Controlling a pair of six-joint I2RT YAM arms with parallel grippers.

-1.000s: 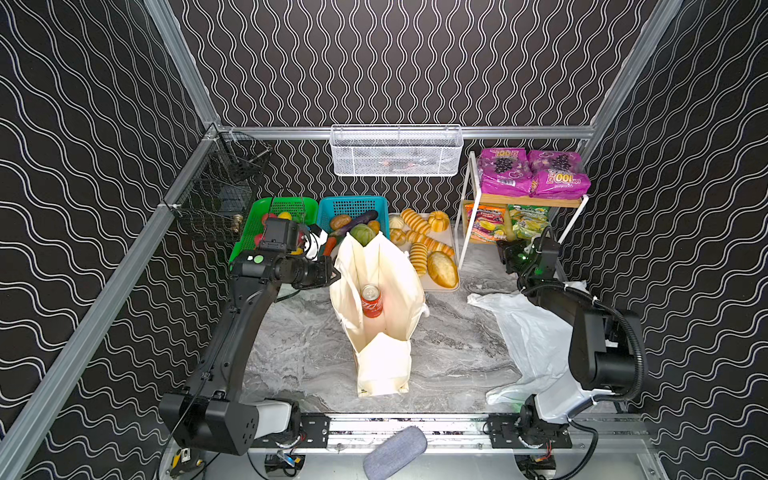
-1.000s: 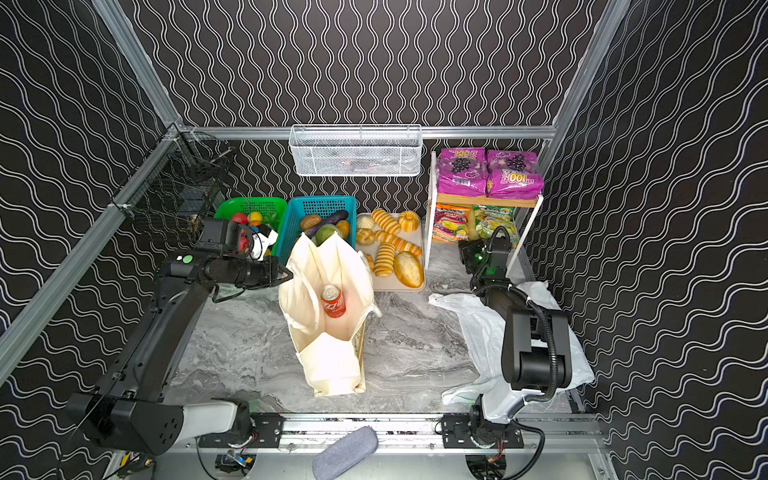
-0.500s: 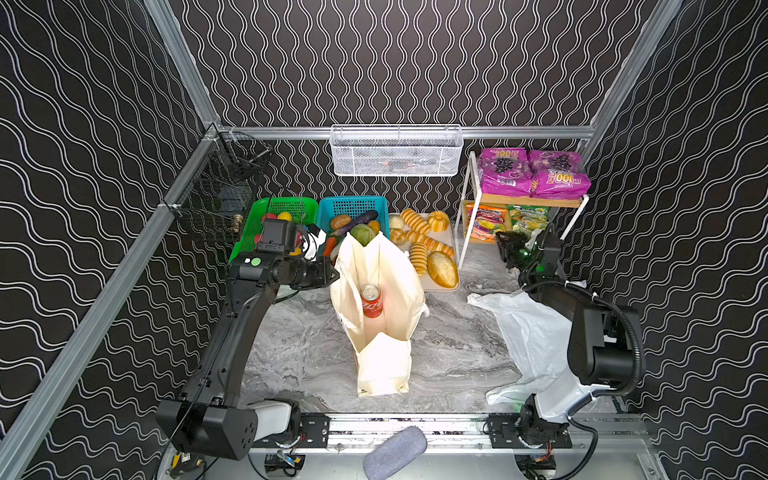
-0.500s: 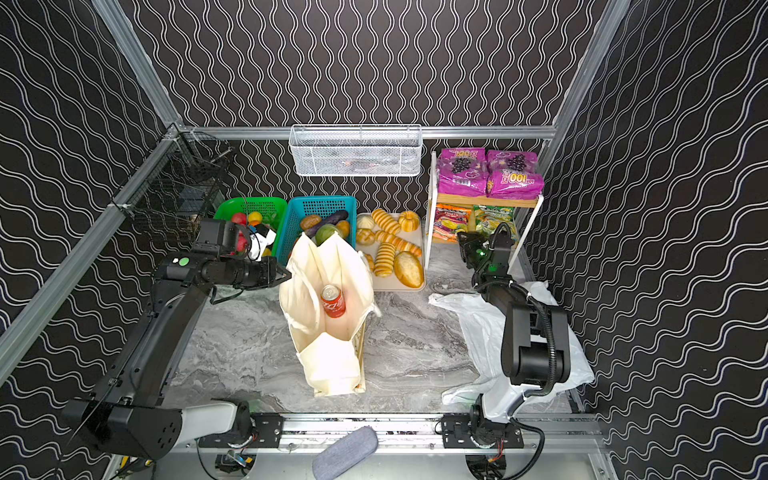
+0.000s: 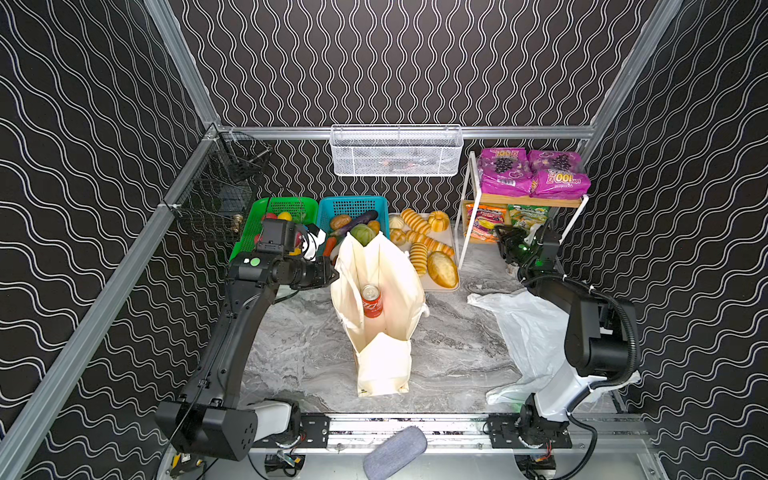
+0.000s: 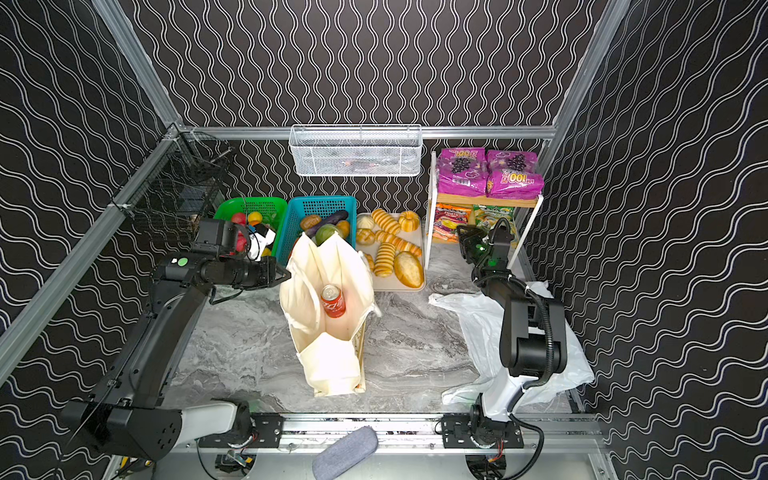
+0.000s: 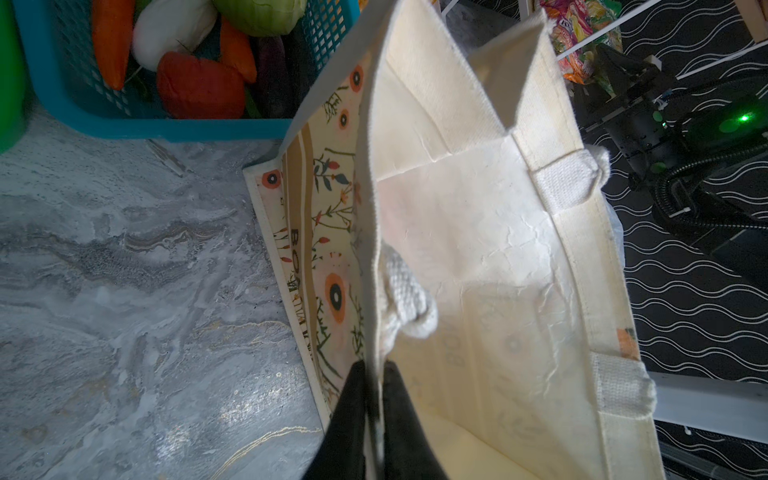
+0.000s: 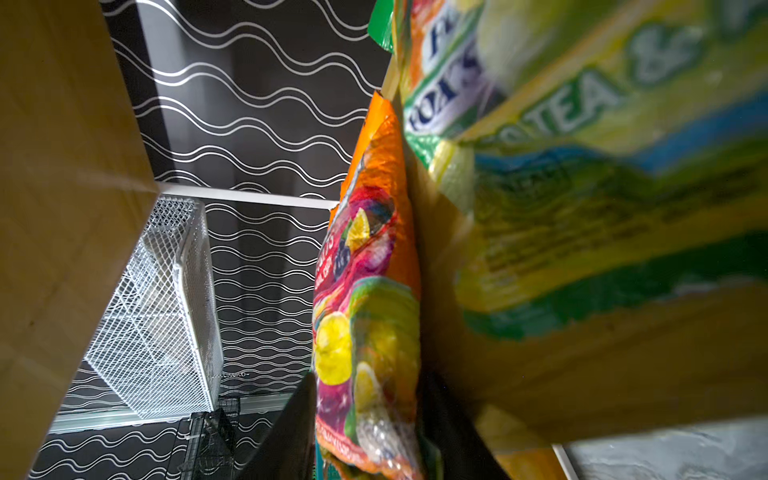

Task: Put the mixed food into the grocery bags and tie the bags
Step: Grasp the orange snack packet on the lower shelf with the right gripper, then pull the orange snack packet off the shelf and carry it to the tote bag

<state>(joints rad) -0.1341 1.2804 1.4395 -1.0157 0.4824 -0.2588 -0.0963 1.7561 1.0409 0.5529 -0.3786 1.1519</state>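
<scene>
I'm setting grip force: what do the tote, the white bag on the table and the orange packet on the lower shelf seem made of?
The tote looks like matte woven canvas, probably cotton: visible weave, webbing handles. The white bag looks like thin, faintly glossy plastic film: limp crinkles. The orange packet seems glossy printed plastic film: shiny wrinkles.

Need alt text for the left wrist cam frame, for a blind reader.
The left gripper pinches the rim of the open cream canvas tote. Beside it a teal basket holds toy carrots, a white radish and a cabbage, on the marble table.
</scene>
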